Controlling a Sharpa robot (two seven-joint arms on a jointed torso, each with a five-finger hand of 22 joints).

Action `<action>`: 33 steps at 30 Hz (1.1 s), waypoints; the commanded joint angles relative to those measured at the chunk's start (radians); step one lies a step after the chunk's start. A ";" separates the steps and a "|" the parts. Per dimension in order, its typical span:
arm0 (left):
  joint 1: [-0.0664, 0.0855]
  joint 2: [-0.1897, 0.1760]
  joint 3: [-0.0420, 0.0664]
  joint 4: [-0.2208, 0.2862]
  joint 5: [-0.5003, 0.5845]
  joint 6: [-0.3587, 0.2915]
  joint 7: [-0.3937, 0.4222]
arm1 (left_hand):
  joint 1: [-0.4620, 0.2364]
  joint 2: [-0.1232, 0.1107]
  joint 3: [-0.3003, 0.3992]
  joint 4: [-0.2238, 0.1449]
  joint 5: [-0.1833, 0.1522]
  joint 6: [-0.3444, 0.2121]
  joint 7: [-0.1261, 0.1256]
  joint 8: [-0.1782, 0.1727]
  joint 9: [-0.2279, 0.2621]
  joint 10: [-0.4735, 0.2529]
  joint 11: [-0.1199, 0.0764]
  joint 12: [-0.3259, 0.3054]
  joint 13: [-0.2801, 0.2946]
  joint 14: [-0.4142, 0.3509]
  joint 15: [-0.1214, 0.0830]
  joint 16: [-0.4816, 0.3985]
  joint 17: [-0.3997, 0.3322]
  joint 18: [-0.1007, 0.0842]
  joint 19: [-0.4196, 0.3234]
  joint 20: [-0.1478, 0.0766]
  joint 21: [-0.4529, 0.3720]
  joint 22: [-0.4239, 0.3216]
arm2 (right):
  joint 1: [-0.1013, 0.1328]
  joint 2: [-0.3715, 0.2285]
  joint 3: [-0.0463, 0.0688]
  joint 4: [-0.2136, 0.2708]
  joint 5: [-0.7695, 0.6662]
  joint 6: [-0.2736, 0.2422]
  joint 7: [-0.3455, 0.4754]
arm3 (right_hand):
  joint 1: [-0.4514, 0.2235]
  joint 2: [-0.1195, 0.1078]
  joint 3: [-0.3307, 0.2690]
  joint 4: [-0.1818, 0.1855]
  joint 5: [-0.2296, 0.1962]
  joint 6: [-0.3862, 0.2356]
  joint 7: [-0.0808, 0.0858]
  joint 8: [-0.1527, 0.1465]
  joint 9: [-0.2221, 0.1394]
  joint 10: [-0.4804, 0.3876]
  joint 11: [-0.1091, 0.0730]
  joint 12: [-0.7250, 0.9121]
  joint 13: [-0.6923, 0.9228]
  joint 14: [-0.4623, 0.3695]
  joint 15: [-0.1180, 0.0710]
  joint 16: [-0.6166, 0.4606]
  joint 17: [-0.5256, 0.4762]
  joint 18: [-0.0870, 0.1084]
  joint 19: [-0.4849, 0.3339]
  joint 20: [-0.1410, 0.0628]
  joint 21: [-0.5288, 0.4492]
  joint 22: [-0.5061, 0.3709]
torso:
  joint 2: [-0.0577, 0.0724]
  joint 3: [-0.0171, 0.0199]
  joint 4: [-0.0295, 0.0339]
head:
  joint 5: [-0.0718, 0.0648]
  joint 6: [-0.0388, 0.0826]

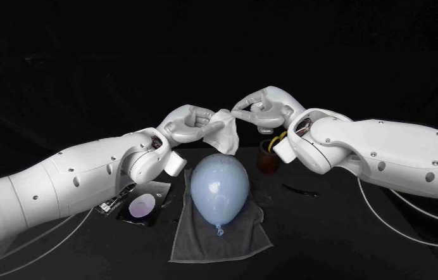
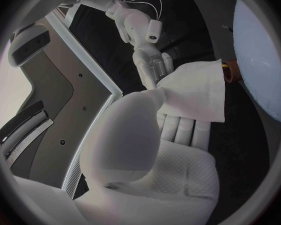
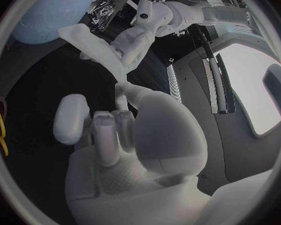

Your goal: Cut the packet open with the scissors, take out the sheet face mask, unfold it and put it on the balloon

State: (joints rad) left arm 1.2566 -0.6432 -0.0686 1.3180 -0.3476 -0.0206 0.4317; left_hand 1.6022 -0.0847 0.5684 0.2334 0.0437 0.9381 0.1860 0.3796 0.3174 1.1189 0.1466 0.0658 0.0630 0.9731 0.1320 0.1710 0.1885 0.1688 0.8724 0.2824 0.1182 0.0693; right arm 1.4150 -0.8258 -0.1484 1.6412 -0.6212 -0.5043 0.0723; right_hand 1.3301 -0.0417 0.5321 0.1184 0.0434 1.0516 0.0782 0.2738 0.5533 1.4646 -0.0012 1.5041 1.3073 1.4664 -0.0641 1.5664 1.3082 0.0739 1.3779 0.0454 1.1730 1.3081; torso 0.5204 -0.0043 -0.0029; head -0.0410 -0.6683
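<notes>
You've got one balloon (image 1: 219,188), one sheet face mask (image 1: 222,135), one packet (image 1: 142,207), one pair of scissors (image 1: 277,142), one brown cup (image 1: 268,161), one grey towel (image 1: 206,242) — and two hands, the left hand (image 1: 190,125) and the right hand (image 1: 260,110).

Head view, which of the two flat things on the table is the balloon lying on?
The grey towel, spread under the balloon; the dark packet lies beside it, clear of the balloon.

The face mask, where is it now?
In the head view the sheet face mask hangs in the middle, held between the left hand and right hand, above the balloon.
</notes>
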 commanded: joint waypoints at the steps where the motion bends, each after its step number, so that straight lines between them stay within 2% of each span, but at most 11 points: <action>1: 0.001 0.001 0.001 0.000 0.021 0.032 -0.009 | -0.016 0.001 0.012 -0.006 0.005 -0.007 -0.004 0.006 0.013 0.007 0.000 -0.002 0.000 0.011 -0.001 0.001 0.003 0.015 0.008 -0.001 0.007 0.001 | 0.000 0.001 0.000 -0.009 0.048 0.039 0.011 | -0.060 -0.019 0.009 -0.004 0.004 -0.049 0.020 -0.028 0.021 0.063 0.018 -0.040 0.201 0.099 0.016 -0.004 0.238 0.018 -0.021 0.008 -0.034 0.030 | 0.000 -0.0003 0.0005 | 0.000 0.000; 4: 0.001 0.001 0.001 0.000 0.025 0.036 -0.010 | -0.027 0.000 0.022 -0.012 0.005 -0.009 -0.004 0.009 0.017 0.009 0.000 -0.003 0.000 0.015 -0.002 0.002 0.005 0.015 0.012 -0.002 0.008 0.002 | 0.000 0.002 -0.001 -0.014 0.063 0.058 0.009 | -0.139 -0.053 -0.054 0.053 0.005 -0.105 0.049 -0.070 0.001 0.041 0.044 -0.087 0.175 0.092 0.038 -0.013 0.211 0.024 -0.044 0.023 -0.076 0.009 | 0.000 -0.0003 0.0005 | 0.000 0.000; 7: 0.001 0.001 0.001 0.000 0.029 0.038 -0.012 | -0.036 0.000 0.031 -0.019 0.005 -0.011 -0.004 0.012 0.021 0.010 -0.001 -0.003 0.000 0.021 -0.004 0.003 0.008 0.016 0.017 -0.004 0.010 0.002 | 0.000 0.003 -0.002 -0.021 0.071 0.082 0.002 | -0.177 -0.084 -0.108 0.087 0.005 -0.137 0.063 -0.098 -0.013 0.024 0.058 -0.118 0.157 0.085 0.051 -0.021 0.189 0.030 -0.064 0.035 -0.111 -0.008 | 0.000 -0.0002 -0.0002 | 0.000 0.000; 14: 0.001 -0.003 0.001 0.001 0.037 0.055 -0.016 | -0.066 0.001 0.052 -0.044 0.005 -0.017 -0.006 0.022 0.034 0.013 -0.003 -0.003 0.000 0.066 -0.015 0.021 0.023 0.018 0.059 -0.022 0.032 0.009 | -0.004 0.005 -0.007 -0.042 0.078 0.161 -0.023 | -0.187 -0.119 -0.208 0.140 0.005 -0.174 0.078 -0.137 -0.032 -0.008 0.073 -0.165 0.130 0.071 0.065 -0.037 0.147 0.045 -0.102 0.056 -0.180 -0.041 | 0.000 0.0000 -0.0004 | 0.000 -0.002; 17: 0.001 -0.005 0.001 0.002 0.038 0.065 -0.018 | -0.081 0.004 0.057 -0.059 0.005 -0.019 -0.007 0.027 0.042 0.016 -0.006 -0.003 0.000 0.096 -0.023 0.033 0.034 0.017 0.086 -0.037 0.048 0.015 | -0.009 0.006 -0.008 -0.051 0.079 0.181 -0.027 | -0.181 -0.129 -0.240 0.155 0.005 -0.183 0.083 -0.147 -0.037 -0.021 0.078 -0.182 0.119 0.066 0.070 -0.041 0.137 0.049 -0.113 0.061 -0.199 -0.049 | 0.000 -0.0004 -0.0002 | -0.002 -0.002; 22: 0.001 -0.011 0.003 0.005 0.037 0.089 -0.026 | -0.094 0.011 0.062 -0.073 0.005 -0.022 -0.007 0.031 0.050 0.016 -0.008 -0.004 0.000 0.121 -0.030 0.043 0.045 0.017 0.107 -0.049 0.063 0.019 | -0.020 0.007 -0.011 -0.064 0.084 0.212 -0.030 | -0.177 -0.137 -0.290 0.170 0.004 -0.188 0.089 -0.157 -0.043 -0.042 0.084 -0.205 0.104 0.056 0.077 -0.048 0.116 0.056 -0.138 0.069 -0.241 -0.069 | 0.000 -0.0001 -0.0002 | -0.003 -0.004; 33: 0.002 -0.022 0.007 0.004 0.031 0.114 -0.040 | -0.100 0.019 0.070 -0.082 0.005 -0.027 -0.007 0.032 0.056 0.007 -0.007 -0.005 -0.001 0.130 -0.032 0.045 0.051 0.015 0.114 -0.054 0.069 0.021 | -0.042 0.005 -0.014 -0.058 0.113 0.255 -0.001 | -0.152 -0.128 -0.342 0.167 0.005 -0.173 0.089 -0.157 -0.045 -0.055 0.086 -0.211 0.095 0.050 0.080 -0.050 0.107 0.061 -0.154 0.074 -0.265 -0.077 | 0.000 0.0006 0.0000 | -0.005 0.000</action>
State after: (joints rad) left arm 1.2571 -0.6659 -0.0630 1.3215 -0.3210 0.0605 0.3958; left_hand 1.5074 -0.0715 0.6376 0.1554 0.0456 0.9174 0.1804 0.4044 0.3459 1.1280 0.1376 0.0659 0.0632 1.0941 0.1000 0.2117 0.2386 0.1678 0.9778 0.2269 0.1810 0.0893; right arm 1.3737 -0.8205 -0.1632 1.5774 -0.5296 -0.2975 0.0470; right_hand 1.1692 -0.1712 0.1957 0.2857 0.0502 0.8686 0.1674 0.1195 0.5096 1.4163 0.0860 1.2923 1.3076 1.4683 0.0093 1.5162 1.3079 0.1237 1.2282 0.1200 0.9099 1.2289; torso 0.5207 -0.0040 -0.0028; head -0.0456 -0.6697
